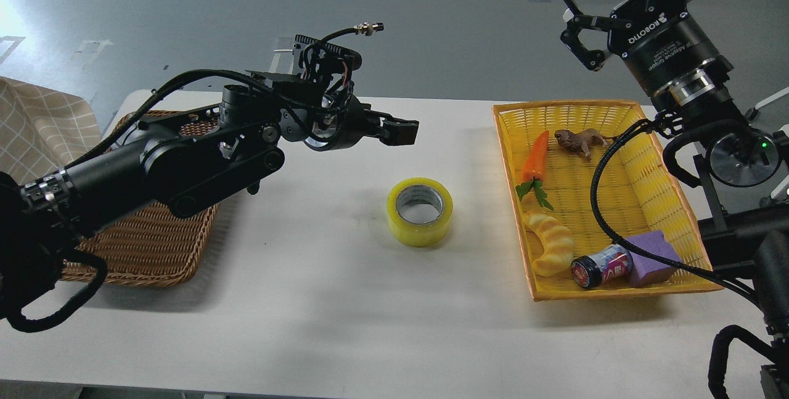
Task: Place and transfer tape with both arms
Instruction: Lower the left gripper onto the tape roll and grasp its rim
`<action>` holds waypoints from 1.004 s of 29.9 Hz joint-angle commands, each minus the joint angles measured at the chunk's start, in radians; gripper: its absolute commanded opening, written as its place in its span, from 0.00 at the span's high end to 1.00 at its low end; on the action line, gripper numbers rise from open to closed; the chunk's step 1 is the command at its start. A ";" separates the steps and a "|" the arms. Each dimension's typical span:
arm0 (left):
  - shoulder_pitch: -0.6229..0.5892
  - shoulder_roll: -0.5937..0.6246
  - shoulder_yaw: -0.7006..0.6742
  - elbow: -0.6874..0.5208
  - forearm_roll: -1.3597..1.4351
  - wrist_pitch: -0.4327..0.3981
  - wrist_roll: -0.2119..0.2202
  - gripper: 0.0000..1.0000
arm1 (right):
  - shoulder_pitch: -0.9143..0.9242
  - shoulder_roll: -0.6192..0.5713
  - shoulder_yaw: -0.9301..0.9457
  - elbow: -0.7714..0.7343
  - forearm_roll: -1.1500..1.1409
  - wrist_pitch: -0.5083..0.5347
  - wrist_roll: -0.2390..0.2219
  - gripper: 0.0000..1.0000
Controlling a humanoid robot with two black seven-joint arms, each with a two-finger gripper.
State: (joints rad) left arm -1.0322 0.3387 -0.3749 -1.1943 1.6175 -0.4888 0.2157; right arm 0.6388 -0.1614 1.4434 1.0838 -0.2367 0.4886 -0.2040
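Left gripper (400, 132) reaches level over the table, fingers seemingly together, tape (420, 211) below it; right gripper (622, 1) raised, fingers spread wide.

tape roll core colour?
Whitish-grey core inside the translucent yellow tape; clearest in the head view.

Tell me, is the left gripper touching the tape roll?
Apart. In the head view the left gripper hangs above and left of the tape, with bare white table between them.
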 commanded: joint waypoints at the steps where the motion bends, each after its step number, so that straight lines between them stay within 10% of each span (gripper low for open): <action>1: 0.004 -0.024 0.027 0.002 0.002 0.000 0.024 0.02 | -0.004 -0.001 0.000 0.001 0.001 0.000 0.000 0.00; 30: 0.046 -0.092 0.122 0.044 0.004 0.000 0.099 0.02 | -0.005 0.000 -0.001 -0.001 0.001 0.000 0.000 0.00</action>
State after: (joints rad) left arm -0.9932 0.2534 -0.2519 -1.1643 1.6214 -0.4888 0.3105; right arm 0.6341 -0.1609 1.4422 1.0835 -0.2362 0.4887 -0.2034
